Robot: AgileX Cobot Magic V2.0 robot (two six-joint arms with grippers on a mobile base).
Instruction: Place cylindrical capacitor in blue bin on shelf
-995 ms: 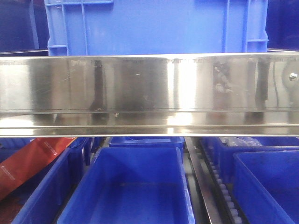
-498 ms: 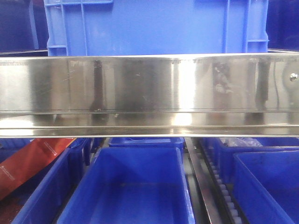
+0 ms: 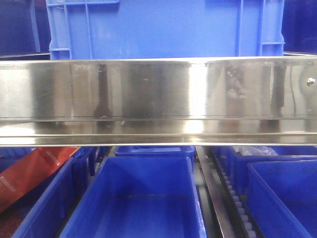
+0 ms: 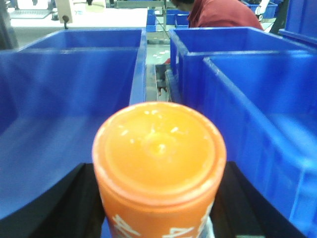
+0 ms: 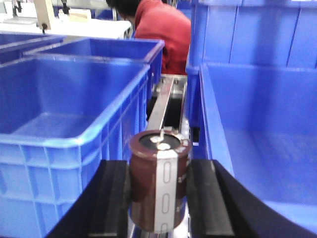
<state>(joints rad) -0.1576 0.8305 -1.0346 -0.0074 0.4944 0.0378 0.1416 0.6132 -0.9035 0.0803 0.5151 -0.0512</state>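
Note:
The cylindrical capacitor [image 5: 148, 193], dark brown with a grey stripe and a silvery top rim, stands upright between the black fingers [image 5: 115, 198] of my right gripper [image 5: 159, 171], which is shut on it. It hangs over the steel gap between two blue bins. My left gripper [image 4: 158, 198] is shut on an orange cylinder [image 4: 159, 148] with white lettering, above blue bins. The shelf's shiny steel front rail [image 3: 158, 94] spans the front view, with a blue bin [image 3: 163, 27] on the tier above and another blue bin [image 3: 138, 198] below. Neither gripper shows in the front view.
In the right wrist view, a blue bin [image 5: 59, 109] lies to the left and a larger one [image 5: 257, 124] to the right, with a steel rail [image 5: 163, 104] between. A person in red [image 5: 158, 29] sits behind. A red bag [image 3: 34, 171] lies at lower left.
The bright reflection on the steel rail has drifted slightly to the right. Nothing else has visibly moved.

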